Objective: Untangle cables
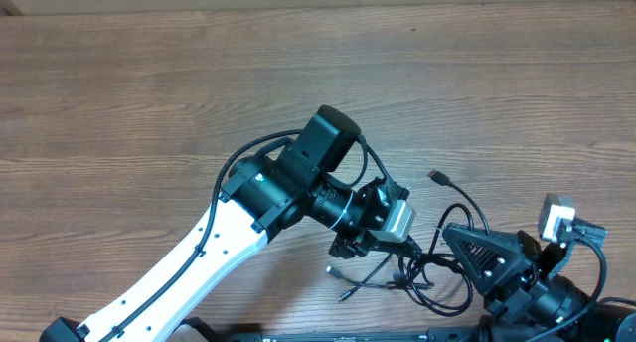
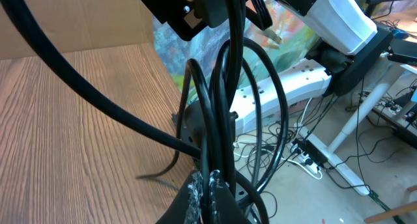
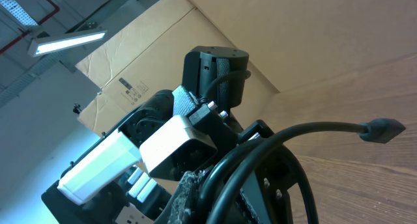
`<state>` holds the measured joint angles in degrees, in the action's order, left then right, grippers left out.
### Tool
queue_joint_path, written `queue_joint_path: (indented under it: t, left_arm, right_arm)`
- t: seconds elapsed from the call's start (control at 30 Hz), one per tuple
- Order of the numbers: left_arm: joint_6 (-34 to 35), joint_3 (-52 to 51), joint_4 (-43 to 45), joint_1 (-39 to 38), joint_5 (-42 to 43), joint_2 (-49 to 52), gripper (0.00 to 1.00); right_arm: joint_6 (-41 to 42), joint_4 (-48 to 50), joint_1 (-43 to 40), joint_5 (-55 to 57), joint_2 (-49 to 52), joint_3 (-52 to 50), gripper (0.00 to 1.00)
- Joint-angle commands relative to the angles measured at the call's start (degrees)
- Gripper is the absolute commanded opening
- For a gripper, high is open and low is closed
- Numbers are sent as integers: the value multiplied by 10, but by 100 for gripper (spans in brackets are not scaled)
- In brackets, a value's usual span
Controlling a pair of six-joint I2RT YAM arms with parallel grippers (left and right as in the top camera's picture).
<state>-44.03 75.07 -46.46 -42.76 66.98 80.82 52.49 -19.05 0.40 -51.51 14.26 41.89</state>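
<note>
The thin black cables hang tangled in loops above the table's front edge, between my two grippers. One plug end sticks out toward the back, and silver-tipped ends hang over the wood at the left. My left gripper is shut on several cable strands, which rise in loops from its fingertips. My right gripper is shut on cable loops at its fingertips. The plug end curves out to the right in the right wrist view.
The wooden table stretches to the back and left. The left arm's thick black cables arc beside its wrist. The left arm's white camera housing sits close to my right gripper. The table's front edge is below the tangle.
</note>
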Motion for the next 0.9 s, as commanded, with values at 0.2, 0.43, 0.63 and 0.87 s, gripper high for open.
queue_joint_path:
  t: [0.2,0.43,0.63,0.87]
  left_arm:
    - [-7,9,3,-4,17,5,55]
    - [-8,9,0,-5,49,5,65]
    - [-8,9,2,-5,48,5,52]
    - [-7,8,3,-13,29,5,62]
  right_arm:
    - [0,3,-1,4,-2,8,4]
    - [0,3,-1,4,-2,8,4]
    - [0,3,-1,4,-2,8,4]
    - [0,3,-1,4,-2,8,4]
